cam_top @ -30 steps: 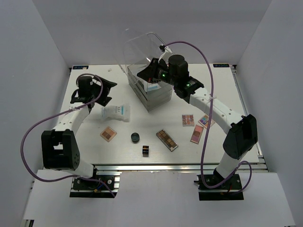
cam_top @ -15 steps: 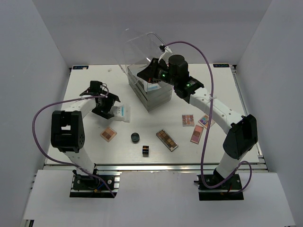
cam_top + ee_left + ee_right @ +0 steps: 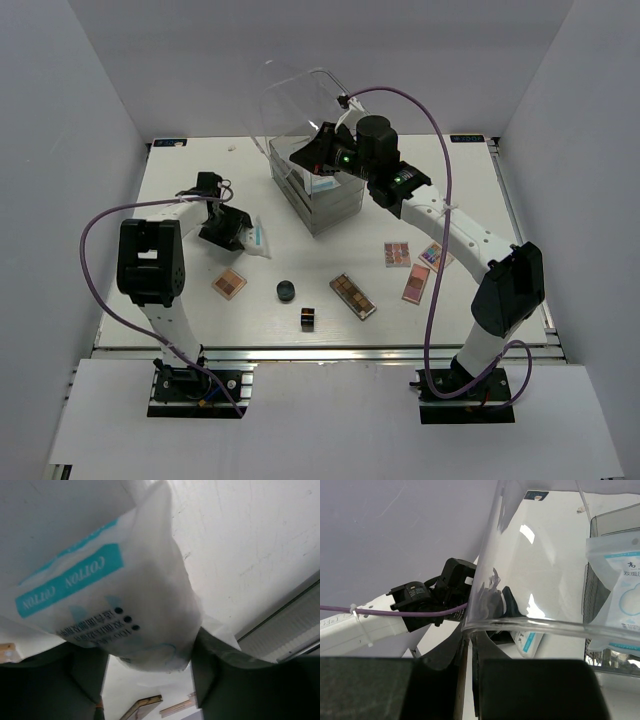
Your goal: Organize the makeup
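A white soft packet [image 3: 125,595] with a teal COTTON label lies on the table, and my left gripper [image 3: 150,650] is closing on its near end, one finger [image 3: 85,670] against each side. From above, that packet [image 3: 256,238] sticks out to the right of the left gripper [image 3: 226,228]. A second white packet [image 3: 620,595] lies inside the clear drawer box [image 3: 318,200]. My right gripper [image 3: 470,640] is shut on the rim of the box's raised clear lid [image 3: 295,100]. A round black jar [image 3: 287,291], a dark cube [image 3: 309,319] and palettes [image 3: 353,296] [image 3: 229,284] lie near the front.
More palettes sit at the right: a pink one [image 3: 397,254], a multicolour one [image 3: 435,256] and another pink one [image 3: 416,283]. White walls close in the table on three sides. The right arm [image 3: 450,225] spans the right half.
The left arm came down over the white packet's left end, and has stayed there for the last half second. The right arm has held still.
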`<control>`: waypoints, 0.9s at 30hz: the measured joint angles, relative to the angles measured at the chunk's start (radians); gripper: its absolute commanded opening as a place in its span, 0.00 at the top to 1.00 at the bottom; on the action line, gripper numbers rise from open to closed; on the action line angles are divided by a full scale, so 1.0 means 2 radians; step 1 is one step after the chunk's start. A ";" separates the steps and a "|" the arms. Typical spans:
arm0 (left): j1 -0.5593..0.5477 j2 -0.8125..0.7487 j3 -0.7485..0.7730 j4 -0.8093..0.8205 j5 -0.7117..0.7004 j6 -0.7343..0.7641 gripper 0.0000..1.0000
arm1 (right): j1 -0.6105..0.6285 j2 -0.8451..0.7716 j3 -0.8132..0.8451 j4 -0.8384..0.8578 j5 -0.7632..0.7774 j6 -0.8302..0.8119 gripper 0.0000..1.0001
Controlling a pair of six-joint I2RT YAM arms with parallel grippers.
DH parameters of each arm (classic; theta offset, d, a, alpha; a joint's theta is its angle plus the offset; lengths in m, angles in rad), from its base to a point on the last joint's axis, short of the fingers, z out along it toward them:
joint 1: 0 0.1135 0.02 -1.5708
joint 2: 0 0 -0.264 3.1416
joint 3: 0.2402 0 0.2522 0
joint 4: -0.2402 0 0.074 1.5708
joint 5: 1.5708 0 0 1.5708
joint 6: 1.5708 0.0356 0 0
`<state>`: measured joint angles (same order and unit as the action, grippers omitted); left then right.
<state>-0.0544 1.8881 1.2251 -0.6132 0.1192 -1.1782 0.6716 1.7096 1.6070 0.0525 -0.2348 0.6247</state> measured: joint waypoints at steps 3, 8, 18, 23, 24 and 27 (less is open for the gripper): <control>0.000 -0.001 0.000 -0.004 0.001 0.002 0.65 | -0.001 0.000 0.000 0.000 0.000 0.000 1.00; 0.000 -0.008 0.000 0.001 0.004 0.004 0.97 | -0.001 -0.001 0.000 0.000 -0.002 0.000 1.00; -0.001 -0.138 -0.057 0.200 0.083 -0.005 1.00 | -0.002 -0.001 0.000 0.000 -0.002 0.000 1.00; -0.006 -0.156 -0.061 0.384 0.134 -0.034 0.92 | -0.002 -0.001 0.000 0.000 -0.002 0.001 1.00; -0.009 -0.148 -0.058 0.414 0.142 -0.041 0.92 | -0.002 -0.001 0.000 0.000 -0.002 0.001 1.00; -0.023 -0.101 -0.042 0.488 0.162 -0.065 0.88 | -0.002 -0.001 0.000 0.000 -0.002 0.001 1.00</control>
<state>-0.1001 1.6855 1.1412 0.3626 0.4423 -1.3075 0.6678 1.7077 1.6070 0.0525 -0.2390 0.6262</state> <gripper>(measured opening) 0.421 0.077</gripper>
